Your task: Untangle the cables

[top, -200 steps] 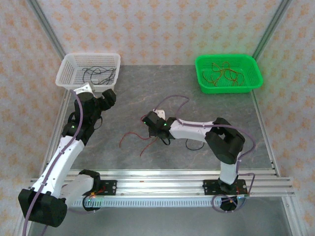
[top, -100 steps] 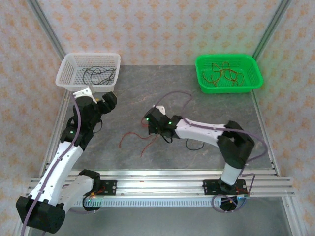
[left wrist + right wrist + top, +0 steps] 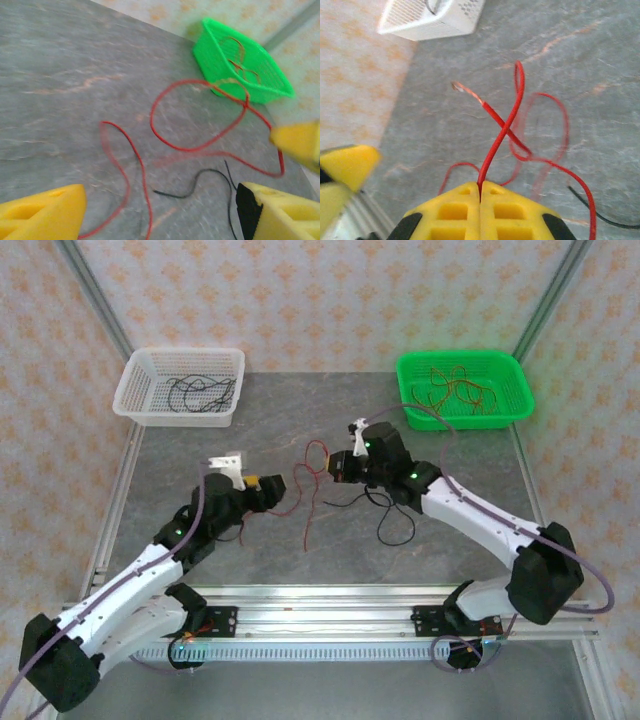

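Several cables (image 3: 190, 148) litter a grey table (image 3: 200, 440), floral walls (image 3: 320, 300) around.

red cable (image 3: 502, 131) raised, left tool (image 3: 270, 487) nearer

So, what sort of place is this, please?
Likely a robot lab test cell: two arms bolted to a metal rail, patterned screens around the grey table, a white basket and a green basket of wires.

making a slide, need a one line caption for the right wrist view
Right hand shut on a red cable that loops over the grey table, with the white basket beyond.
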Controlling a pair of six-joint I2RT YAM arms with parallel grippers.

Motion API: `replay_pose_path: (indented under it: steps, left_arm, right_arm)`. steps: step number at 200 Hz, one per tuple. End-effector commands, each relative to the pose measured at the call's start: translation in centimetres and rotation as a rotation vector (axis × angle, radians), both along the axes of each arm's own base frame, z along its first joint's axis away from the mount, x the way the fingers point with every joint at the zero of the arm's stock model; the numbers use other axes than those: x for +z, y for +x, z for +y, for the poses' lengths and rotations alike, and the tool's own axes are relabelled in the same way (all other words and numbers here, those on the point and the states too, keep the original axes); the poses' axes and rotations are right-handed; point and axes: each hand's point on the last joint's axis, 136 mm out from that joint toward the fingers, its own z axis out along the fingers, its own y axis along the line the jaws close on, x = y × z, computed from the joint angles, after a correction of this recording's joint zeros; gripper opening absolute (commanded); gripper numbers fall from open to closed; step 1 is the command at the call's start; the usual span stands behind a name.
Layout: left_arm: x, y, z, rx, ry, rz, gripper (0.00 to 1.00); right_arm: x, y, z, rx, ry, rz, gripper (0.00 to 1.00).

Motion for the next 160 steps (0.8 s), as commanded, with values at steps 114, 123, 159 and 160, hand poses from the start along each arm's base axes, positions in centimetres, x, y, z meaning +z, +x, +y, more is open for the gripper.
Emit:
replay_pose_path:
  steps: [114,123,159,160]
  left_arm:
    - [7.4,0.7,-5.7,-0.083,0.212,-0.401,0.80]
    - [7.7,0.5,-5.8,-0.107,0.244,-0.426,0.80]
    - [8.0,0.1,-7.2,-0.217,0.366,-0.512,0.79]
    - [8.0,0.1,-7.3,-0.220,0.369,-0.514,0.79]
  right_arm:
    - [5.5,-3.0,-0.9,0.141,0.090,-0.145,0.00]
    - [5.1,-3.1,-0.9,0.153,0.085,-0.143,0.00]
    - [5.6,-3.3,-0.6,0.173,0.100,-0.147,0.00]
    - [5.6,-3.3,-0.6,0.173,0.100,-0.147,0.00]
